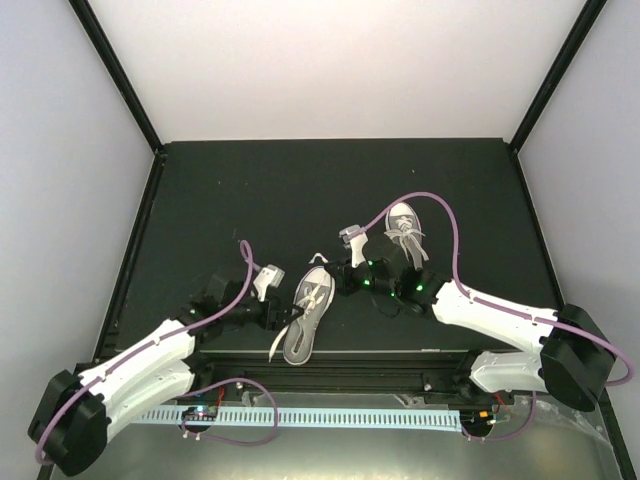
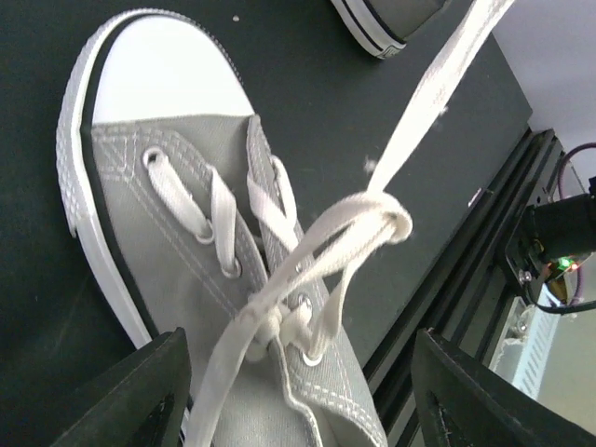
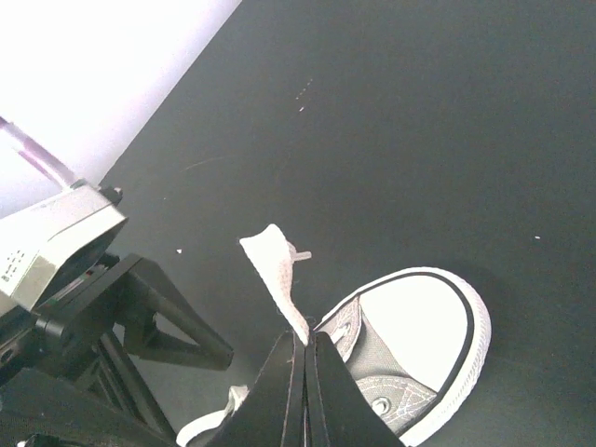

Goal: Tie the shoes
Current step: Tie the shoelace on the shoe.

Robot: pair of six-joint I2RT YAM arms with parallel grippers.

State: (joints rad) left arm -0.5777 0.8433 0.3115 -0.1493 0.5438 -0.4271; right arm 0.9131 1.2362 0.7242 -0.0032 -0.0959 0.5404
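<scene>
Pair of grey canvas sneakers, white toe caps, soles and laces.
Lower-centre shoe [image 1: 305, 322] points toe to frame top, its laces [image 2: 321, 244] crossed in a loose knot, one lace end [image 3: 275, 265] raised taut; second shoe [image 1: 404, 225] sits apart, upper right.

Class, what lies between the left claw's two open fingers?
The grey shoe and its loosely knotted white lace lie between the fingers, seen in the left wrist view.

One shoe [image 1: 308, 318] at the table's [image 1: 250, 190] near edge, the other shoe [image 1: 404, 228] behind, to its right (well apart)
</scene>
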